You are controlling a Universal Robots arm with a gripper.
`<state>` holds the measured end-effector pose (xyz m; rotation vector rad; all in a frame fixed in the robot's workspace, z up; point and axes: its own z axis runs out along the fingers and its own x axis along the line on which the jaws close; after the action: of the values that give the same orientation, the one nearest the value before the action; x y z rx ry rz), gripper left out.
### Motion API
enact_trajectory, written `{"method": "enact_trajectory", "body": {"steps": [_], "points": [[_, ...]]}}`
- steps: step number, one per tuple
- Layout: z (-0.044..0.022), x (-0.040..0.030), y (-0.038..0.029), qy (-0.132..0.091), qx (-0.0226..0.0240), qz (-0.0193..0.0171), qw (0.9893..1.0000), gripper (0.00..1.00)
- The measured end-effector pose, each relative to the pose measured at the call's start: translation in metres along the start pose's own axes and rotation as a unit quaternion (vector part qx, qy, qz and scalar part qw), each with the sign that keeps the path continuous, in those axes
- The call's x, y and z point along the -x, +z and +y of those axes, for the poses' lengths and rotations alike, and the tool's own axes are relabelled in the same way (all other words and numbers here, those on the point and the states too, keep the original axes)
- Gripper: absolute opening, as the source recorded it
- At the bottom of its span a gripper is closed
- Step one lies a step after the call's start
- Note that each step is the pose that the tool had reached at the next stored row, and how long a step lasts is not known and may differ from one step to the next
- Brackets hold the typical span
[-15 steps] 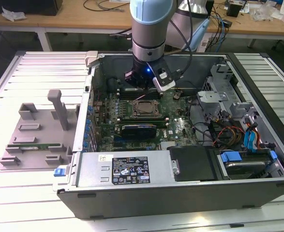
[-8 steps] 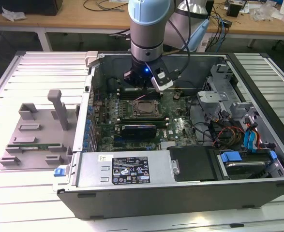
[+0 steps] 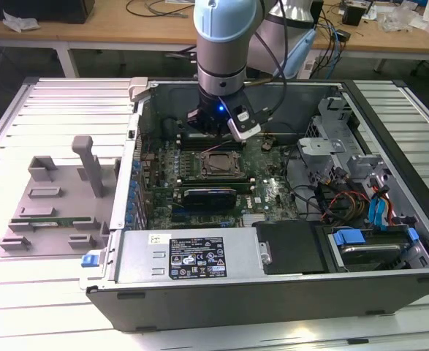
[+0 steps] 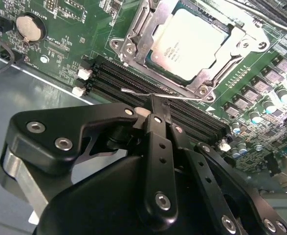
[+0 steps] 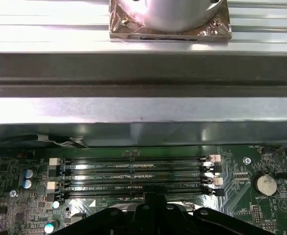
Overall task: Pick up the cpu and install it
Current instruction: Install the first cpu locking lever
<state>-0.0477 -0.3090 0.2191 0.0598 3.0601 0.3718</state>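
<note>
My gripper (image 4: 155,105) hangs low inside the open computer case (image 3: 272,281), just over the memory slots (image 4: 148,100) at the far side of the motherboard (image 3: 272,191). In the second wrist view my black fingers (image 4: 158,142) stand pressed together to a narrow tip with nothing between them, right beside a thin wire lever (image 4: 143,93) at the socket's edge; I cannot tell whether the tip touches it.

That same view shows the cpu (image 4: 189,41) lying flat in the socket (image 4: 133,34), its silver top plate bare inside the metal frame. In the exterior view the socket (image 3: 220,164) sits in the middle of the board, just nearer than my wrist, and the chip itself is too small to make out there.

The first wrist view looks the other way: four long memory slots (image 5: 133,176), a round coin battery (image 5: 264,184), the case's far wall (image 5: 143,117) and the ribbed table (image 5: 60,29) beyond.

At the exterior view's left, a grey holder tray (image 3: 50,212) lies on the table (image 3: 24,292), close beside the case.
</note>
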Motion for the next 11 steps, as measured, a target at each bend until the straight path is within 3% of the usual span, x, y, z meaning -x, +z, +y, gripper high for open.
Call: {"method": "enact_trajectory", "body": {"steps": [4,11], "points": [[-0.0004,0.0005,0.0016,0.025,-0.0045,-0.0063,0.9997,0.11],[0.0007,-0.0018,0.0050,0.040,-0.0094,-0.0106,0.9991,0.11]]}}
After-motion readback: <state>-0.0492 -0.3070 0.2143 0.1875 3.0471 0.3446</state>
